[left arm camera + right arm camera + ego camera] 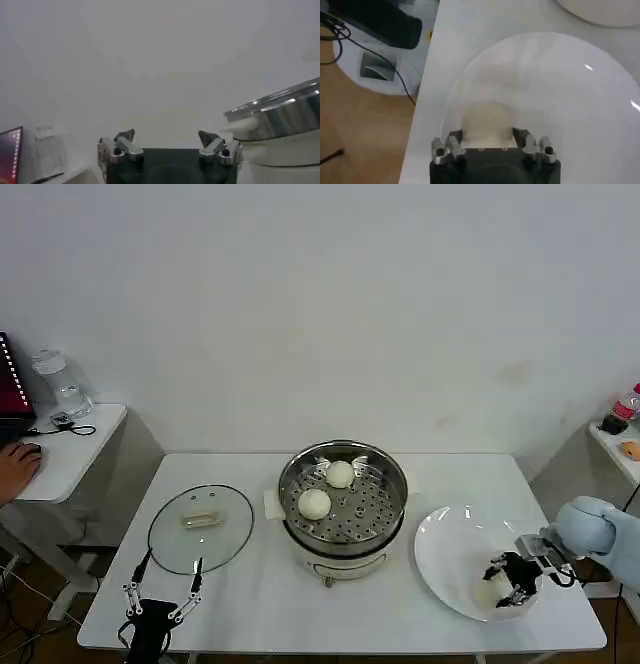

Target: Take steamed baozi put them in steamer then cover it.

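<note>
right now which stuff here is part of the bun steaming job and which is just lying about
Job:
- steamer holding two baozi
- baozi on the white plate, between the right claw fingers
- glass cover on the table
- left claw, open, idle near the cover

Lying about:
- clear jar on the side table
- bottle

The baozi [487,122] on the white plate [450,559] is partly hidden by the right gripper [508,577], whose fingers straddle it; actual contact cannot be determined. The steamer [280,125] is cut off by the frame edge in the left wrist view. The left gripper [160,596] body is cropped at the head view's lower edge.
</note>
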Motion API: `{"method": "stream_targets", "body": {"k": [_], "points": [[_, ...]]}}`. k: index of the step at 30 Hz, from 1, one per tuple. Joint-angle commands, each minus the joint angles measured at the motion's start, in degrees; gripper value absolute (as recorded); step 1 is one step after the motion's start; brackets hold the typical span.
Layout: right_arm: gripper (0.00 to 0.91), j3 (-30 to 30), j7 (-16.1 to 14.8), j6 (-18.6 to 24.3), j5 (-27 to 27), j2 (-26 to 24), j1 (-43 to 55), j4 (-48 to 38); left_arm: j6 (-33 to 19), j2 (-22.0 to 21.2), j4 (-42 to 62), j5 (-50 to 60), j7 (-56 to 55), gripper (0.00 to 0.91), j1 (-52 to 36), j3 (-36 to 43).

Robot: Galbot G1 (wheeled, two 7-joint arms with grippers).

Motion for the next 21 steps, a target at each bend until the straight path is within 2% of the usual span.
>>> {"method": "stream_targets", "body": {"k": [1, 6, 10, 12, 15, 21], "points": [[0.564, -0.76, -0.46, 0.41, 3.66, -0.88, 7.05, 1.07, 0.02, 0.38, 0.33, -0.1, 0.0, 0.907, -0.05, -0.08], [0.564, -5.06, -1.22, 3.01, 8.34, -0.84, 20.33, 0.41, -0.02, 0.38, 0.86, -0.03, -0.02, 0.907, -0.17, 0.05], [0.564, -15.92, -1.08, 6.23, 11.16, 2.03, 38.19, -0.45, -0.11, 0.03, 0.93, 0.08, -0.03, 0.907, -0.13, 0.41], [0.564, -18.56, -1.15, 7.2, 12.1, 3.45, 42.99, -0.55, -0.17, 0.0, 1.02, 0.06, -0.12, 0.907, -0.14, 0.42], [0.564, -19.88, -0.79, 8.42, 14.34, 6.5, 47.38, -0.92, -0.2, -0.12, 1.19, 0.01, -0.27, 0.907, -0.36, 0.44], [0.564, -19.62, 0.81, 12.38, 13.34, 16.84, 51.39, 0.19, -0.18, -0.03, 1.12, -0.08, -0.44, 0.907, -0.48, 0.38]]}}
